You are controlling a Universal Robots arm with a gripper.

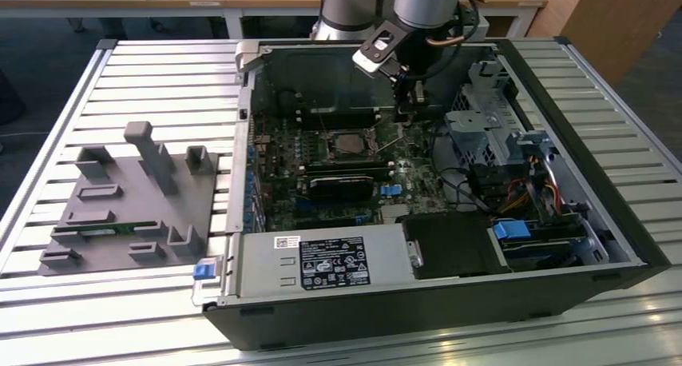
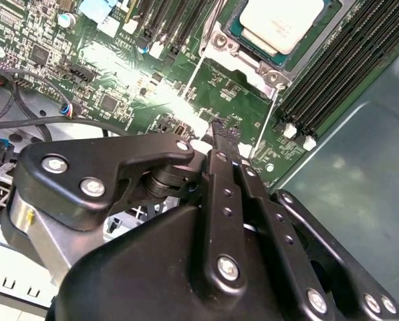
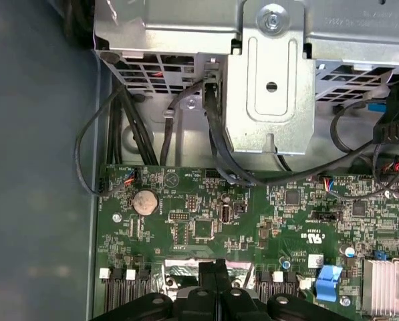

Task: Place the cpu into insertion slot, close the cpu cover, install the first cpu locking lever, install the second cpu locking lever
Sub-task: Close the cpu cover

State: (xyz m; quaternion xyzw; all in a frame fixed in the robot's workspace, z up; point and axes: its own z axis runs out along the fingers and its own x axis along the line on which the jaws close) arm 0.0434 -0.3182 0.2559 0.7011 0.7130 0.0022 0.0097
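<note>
The cpu (image 2: 279, 23), a square chip with a dull silver top, lies in the socket on the green motherboard (image 2: 119, 73); in the exterior view the cpu (image 1: 346, 145) sits mid-board. Around it lies the cpu cover (image 2: 247, 59), a flat metal frame. Two thin wire levers (image 2: 194, 75) (image 2: 262, 130) run out from the socket corners. My gripper (image 2: 224, 128) hangs just above the board beside the socket's corner, close to one lever, shut with nothing seen between its fingers. In the exterior view the gripper (image 1: 406, 118) is to the right of the socket. In the first wrist view the gripper (image 3: 216, 269) hangs over the board.
The open computer case (image 1: 596, 222) lies on a slatted table. A metal drive cage (image 3: 269, 73) and black cables (image 3: 212, 147) are close beyond the gripper. Black memory slots (image 2: 333, 73) flank the socket. The power supply (image 1: 319, 262) is at the near side, and a grey parts fixture (image 1: 128, 198) is on the exterior view's left.
</note>
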